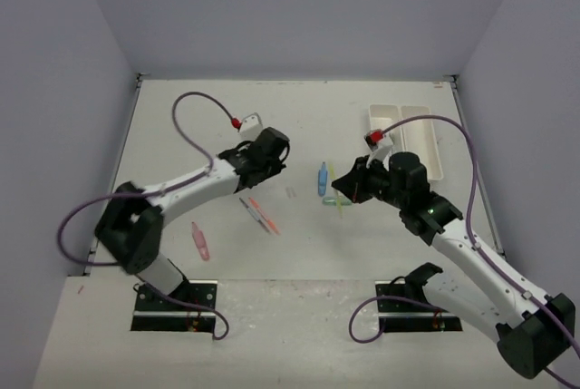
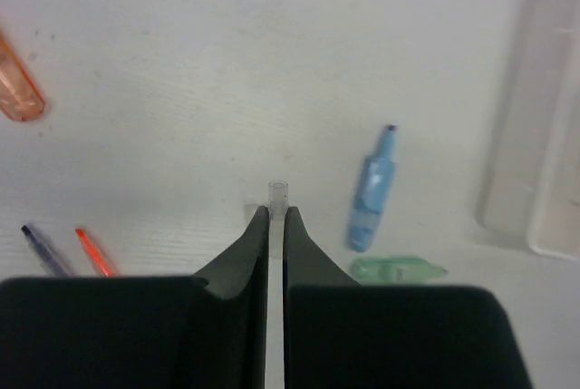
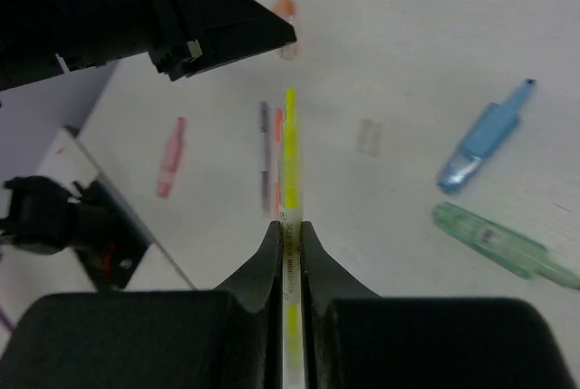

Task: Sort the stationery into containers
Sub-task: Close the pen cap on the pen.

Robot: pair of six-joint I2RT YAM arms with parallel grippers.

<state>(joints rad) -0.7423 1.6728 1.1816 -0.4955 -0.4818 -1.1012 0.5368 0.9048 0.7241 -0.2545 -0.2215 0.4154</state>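
Observation:
My right gripper (image 3: 289, 224) is shut on a thin yellow highlighter pen (image 3: 290, 144) and holds it above the table; in the top view the gripper (image 1: 343, 188) is right of centre. My left gripper (image 2: 277, 212) is shut with nothing in it, raised above a small clear cap (image 2: 278, 194) that lies on the table. A blue marker (image 1: 322, 179) and a green marker (image 3: 494, 239) lie between the arms. Two white trays (image 1: 435, 149) stand at the back right.
A thin orange pen (image 1: 265, 217) and a thin purple pen (image 1: 248, 208) lie side by side left of centre. A pink marker (image 1: 199, 240) lies near the left arm's base. An orange marker (image 2: 16, 90) lies by the left gripper. Walls enclose the table.

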